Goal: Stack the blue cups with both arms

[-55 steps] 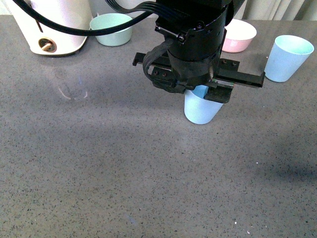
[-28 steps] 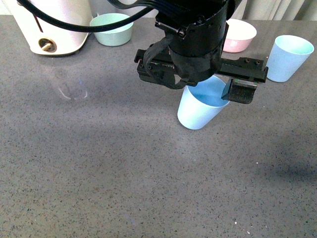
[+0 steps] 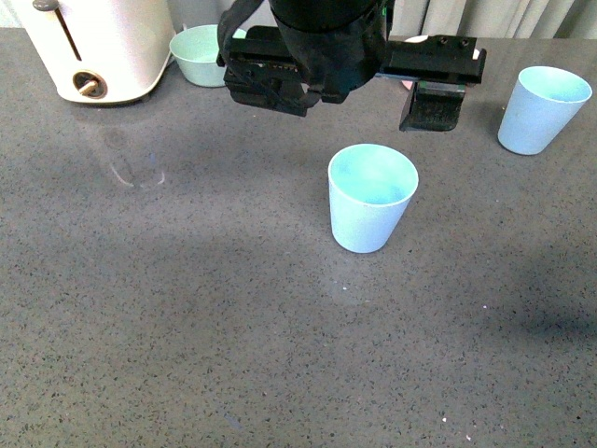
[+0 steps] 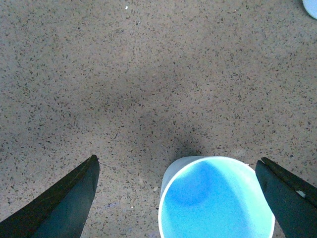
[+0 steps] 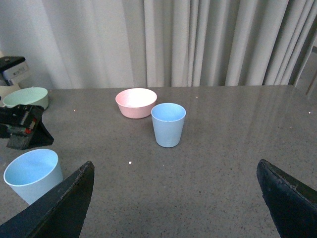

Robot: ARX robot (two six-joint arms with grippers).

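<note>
One blue cup (image 3: 371,198) stands upright and free in the middle of the grey table. My left gripper (image 3: 350,107) hangs open above and behind it. In the left wrist view the same cup (image 4: 215,198) lies below and between the spread fingers (image 4: 64,203), touching neither. The second blue cup (image 3: 542,109) stands upright at the far right. In the right wrist view that second cup (image 5: 168,124) is ahead of my open right gripper (image 5: 176,166), well clear of its fingers, and the first cup (image 5: 32,174) shows beside the left gripper's finger (image 5: 22,131).
A white toaster (image 3: 98,47) and a mint-green bowl (image 3: 207,54) sit at the back left. A pink bowl (image 5: 135,102) stands just behind the second cup. Curtains (image 5: 213,42) close off the far edge of the table.
My left gripper opened, let go of the middle cup, and rose up and back. The cup went from tilted in the jaws to standing upright on the table.
</note>
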